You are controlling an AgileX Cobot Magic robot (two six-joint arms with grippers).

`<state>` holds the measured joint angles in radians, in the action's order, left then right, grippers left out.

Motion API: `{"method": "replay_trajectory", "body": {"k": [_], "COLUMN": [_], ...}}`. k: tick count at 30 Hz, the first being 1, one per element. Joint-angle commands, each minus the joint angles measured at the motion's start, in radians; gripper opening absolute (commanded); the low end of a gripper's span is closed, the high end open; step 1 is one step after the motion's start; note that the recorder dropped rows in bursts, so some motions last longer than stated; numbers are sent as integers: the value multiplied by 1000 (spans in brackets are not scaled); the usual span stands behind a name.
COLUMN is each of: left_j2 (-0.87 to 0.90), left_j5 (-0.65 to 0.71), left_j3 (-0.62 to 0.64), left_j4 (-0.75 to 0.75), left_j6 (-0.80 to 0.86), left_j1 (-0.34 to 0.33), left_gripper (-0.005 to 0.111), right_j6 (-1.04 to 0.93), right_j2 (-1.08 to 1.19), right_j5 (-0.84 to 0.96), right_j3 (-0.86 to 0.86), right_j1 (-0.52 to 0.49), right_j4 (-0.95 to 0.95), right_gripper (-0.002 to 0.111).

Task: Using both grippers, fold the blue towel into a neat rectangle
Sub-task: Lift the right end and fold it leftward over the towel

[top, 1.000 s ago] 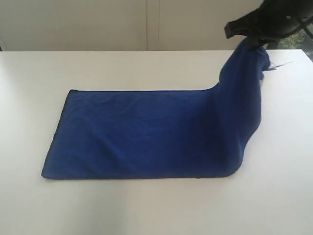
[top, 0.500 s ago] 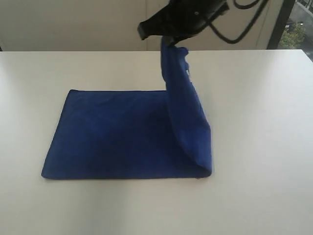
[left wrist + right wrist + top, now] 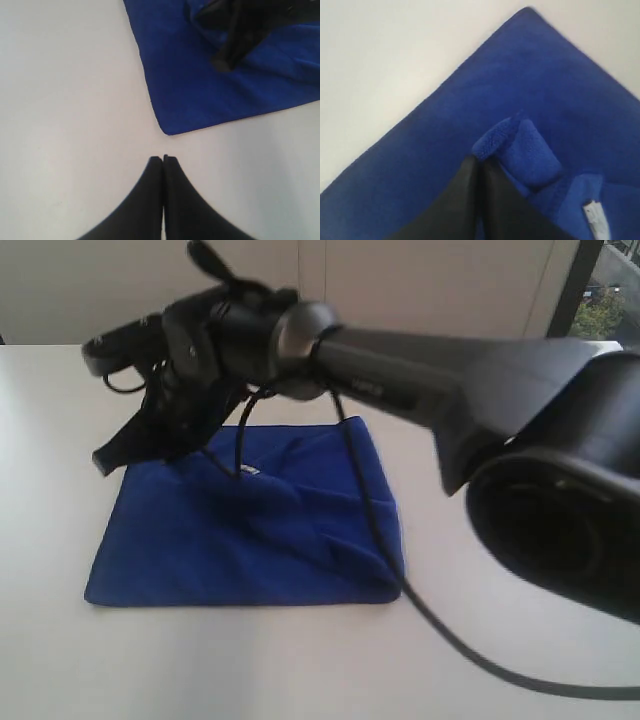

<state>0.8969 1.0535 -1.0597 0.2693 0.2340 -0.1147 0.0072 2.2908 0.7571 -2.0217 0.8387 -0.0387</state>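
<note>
The blue towel (image 3: 260, 540) lies on the white table, its right part folded over to the left and rumpled on top. My right arm reaches across from the right, and its gripper (image 3: 108, 458) hangs over the towel's far left end. In the right wrist view that gripper (image 3: 477, 162) is shut on a bunched edge of the blue towel (image 3: 530, 75), and a small white tag (image 3: 592, 212) shows beside it. My left gripper (image 3: 163, 159) is shut with nothing in it, over bare table just short of a corner of the towel (image 3: 200, 85). It does not show in the exterior view.
The white table (image 3: 520, 680) stretches round the towel on all sides. A black cable (image 3: 420, 612) trails from the right arm across the towel's right edge onto the table. A pale wall runs behind the table.
My right gripper has swung from the far right across to the left with the towel's end in it. The raised part now lies over the flat part, and the towel's footprint is shorter.
</note>
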Motion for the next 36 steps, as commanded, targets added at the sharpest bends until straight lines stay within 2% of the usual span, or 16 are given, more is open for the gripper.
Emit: {"method": "replay_trajectory", "body": {"k": [1, 5, 10, 12, 23, 30, 32, 36], "left_j2": [-10, -10, -10, -10, -10, -10, -10, -10], "left_j5": [8, 8, 8, 8, 8, 8, 8, 8], "left_j3": [5, 5, 5, 5, 5, 5, 5, 5], "left_j4": [5, 5, 5, 5, 5, 5, 5, 5], "left_j6": [-10, -10, -10, -10, -10, -10, -10, -10], "left_j1": [-2, -2, -2, -2, -2, -2, -2, -2], "left_gripper": [0, 0, 0, 0, 0, 0, 0, 0], "right_j6": [5, 5, 5, 5, 5, -7, -7, -7], "right_j2": [94, 104, -13, -42, 190, 146, 116, 74], "right_j5": [-31, -20, 149, 153, -79, -38, 2, 97], "right_j3": [-63, -77, -167, -199, -204, -204, -204, -204], "right_j1": [18, 18, 18, 21, 59, 57, 50, 0], "right_j4": [-38, -43, 25, 28, -57, -61, -53, -51], "right_gripper": [0, 0, 0, 0, 1, 45, 49, 48]}}
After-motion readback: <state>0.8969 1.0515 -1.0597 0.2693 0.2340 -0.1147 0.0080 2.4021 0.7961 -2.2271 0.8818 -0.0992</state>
